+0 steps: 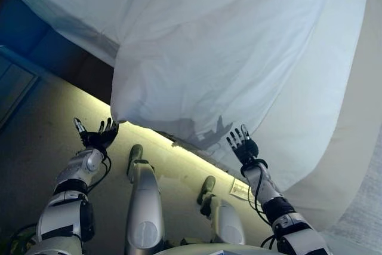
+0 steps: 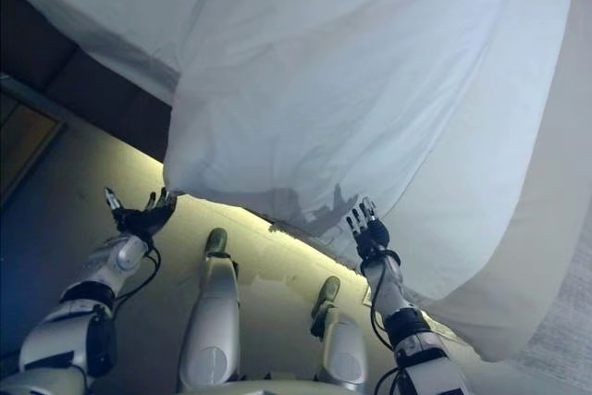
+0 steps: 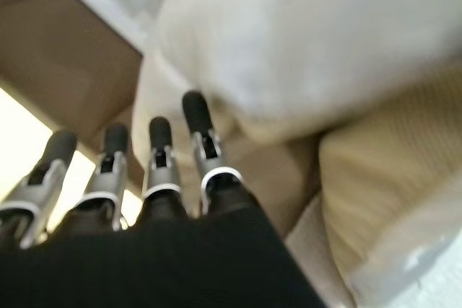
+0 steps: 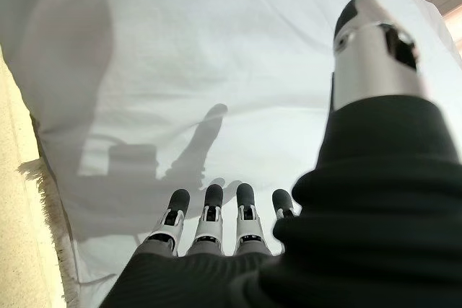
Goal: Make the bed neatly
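Note:
A white duvet (image 1: 227, 58) lies on the bed and hangs over its near edge, its lower left corner drooping (image 1: 122, 111). It shows in the right wrist view (image 4: 216, 55) and the left wrist view (image 3: 303, 34). My left hand (image 1: 95, 135) is open, palm up, just below and left of that corner, holding nothing. My right hand (image 1: 242, 144) is open with straight fingers in front of the duvet's hanging lower edge, casting a shadow on it. Its fingers (image 4: 209, 214) point at the cloth and hold nothing.
The white-sheeted mattress (image 1: 65, 10) runs to the upper left over a dark bed base (image 1: 77, 64). A beige cover (image 1: 352, 147) hangs at the right. A cabinet (image 1: 15, 82) stands at the left. A paper label (image 1: 240, 189) lies on the floor.

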